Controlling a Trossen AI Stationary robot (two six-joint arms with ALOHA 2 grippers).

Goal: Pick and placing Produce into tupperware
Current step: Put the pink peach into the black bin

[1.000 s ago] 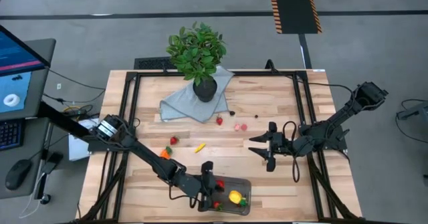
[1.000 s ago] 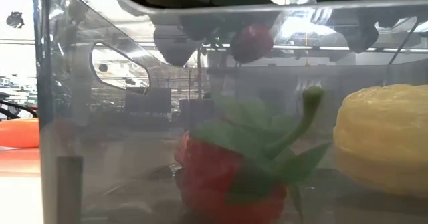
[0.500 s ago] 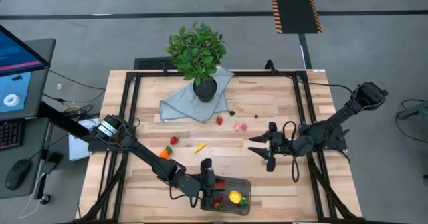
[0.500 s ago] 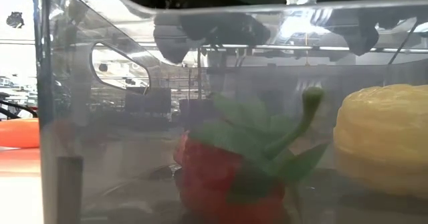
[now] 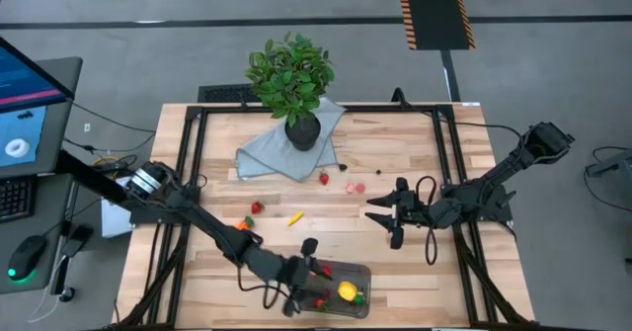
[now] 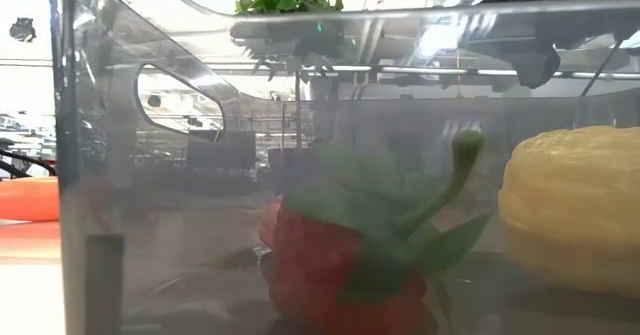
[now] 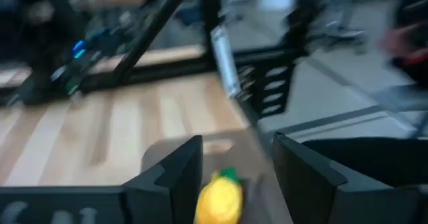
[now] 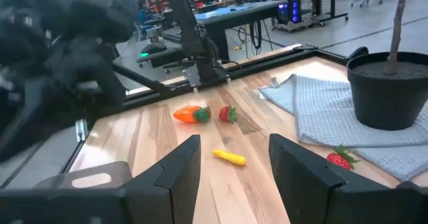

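My left gripper (image 5: 301, 277) hangs with fingers spread and empty at the left end of the tupperware (image 5: 363, 274), which sits at the table's near edge holding a lemon (image 5: 347, 291) and strawberries. I'd lift clear of the rim before heading for the carrot (image 5: 243, 227) nearby. The right gripper (image 5: 387, 222) waits mid-table, fingers parted.

No readable text, labels, brand names or numbers appear in any of the views. The only sign-like marking is an orange and black diagonally striped border (image 5: 431, 12) around a dark panel on the grey floor beyond the far side of the wooden tabletop (image 5: 395, 153); it carries no words.
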